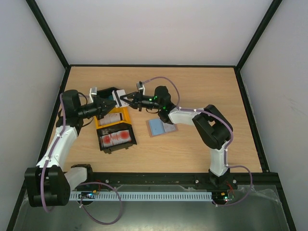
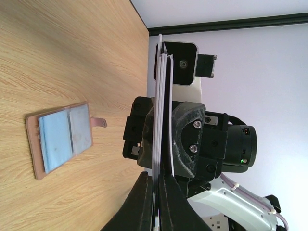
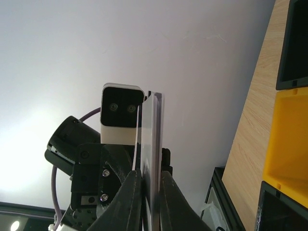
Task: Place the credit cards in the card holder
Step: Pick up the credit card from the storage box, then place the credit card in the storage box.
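A thin stack of pale credit cards [image 1: 119,95] hangs above the trays, gripped from both ends. My left gripper [image 1: 111,102] is shut on one end and my right gripper [image 1: 124,98] on the other. In the left wrist view the cards [image 2: 161,96] stand edge-on between my left gripper's [image 2: 158,185] fingers, with the right gripper behind. In the right wrist view the cards [image 3: 155,130] stand edge-on in my right gripper [image 3: 150,175]. The card holder [image 1: 161,127] lies open on the table holding blue cards, and also shows in the left wrist view [image 2: 60,139].
A yellow tray [image 1: 126,114] sits under the grippers, with a black tray [image 1: 107,91] behind it. Another black tray [image 1: 133,140] in front holds red-and-white cards [image 1: 116,138]. The yellow tray [image 3: 288,139] and a black tray [image 3: 293,48] also show at the right wrist view's right edge.
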{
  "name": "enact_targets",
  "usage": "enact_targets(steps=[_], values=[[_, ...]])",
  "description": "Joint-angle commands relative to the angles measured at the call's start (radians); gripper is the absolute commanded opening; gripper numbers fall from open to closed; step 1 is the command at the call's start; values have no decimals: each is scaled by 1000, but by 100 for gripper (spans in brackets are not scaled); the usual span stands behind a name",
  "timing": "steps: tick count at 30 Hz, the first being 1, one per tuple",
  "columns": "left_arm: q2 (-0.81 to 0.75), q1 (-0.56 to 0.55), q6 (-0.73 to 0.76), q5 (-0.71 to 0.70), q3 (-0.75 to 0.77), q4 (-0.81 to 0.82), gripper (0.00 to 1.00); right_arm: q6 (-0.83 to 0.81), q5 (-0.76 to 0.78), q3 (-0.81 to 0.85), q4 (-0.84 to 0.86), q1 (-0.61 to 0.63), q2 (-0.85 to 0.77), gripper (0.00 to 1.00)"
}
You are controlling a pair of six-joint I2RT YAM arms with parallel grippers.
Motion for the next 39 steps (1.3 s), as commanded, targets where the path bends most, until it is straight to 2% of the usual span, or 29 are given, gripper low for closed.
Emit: enact_targets(steps=[1,11,15,20,23,26,30,33,39], values=[[-34,46,-15,-21,37,40,2,1,-1,-35,22,-44,-28,7],[-51,79,13,-8,45,0,3,21,8,-58,58,-64,-39,2],[-48,92,112,-36,69,-123,3,6,21,-77,40,-76,-54,2],[2,91,418,-243,149,-487,2,-92,60,-105,-72,-90,-92,2],[50,68,505,-380,146,-585,2,-209,106,-99,-245,-91,-124,2],[108,-5,522,-529,147,-614,3,-325,163,-94,-388,-90,-156,2],[168,-99,492,-656,159,-601,3,-407,206,-93,-500,-90,-193,2],[208,-152,472,-749,185,-592,2,-429,213,-110,-521,-90,-212,2],[298,-241,439,-839,244,-599,3,-419,188,-145,-493,-91,-236,2]])
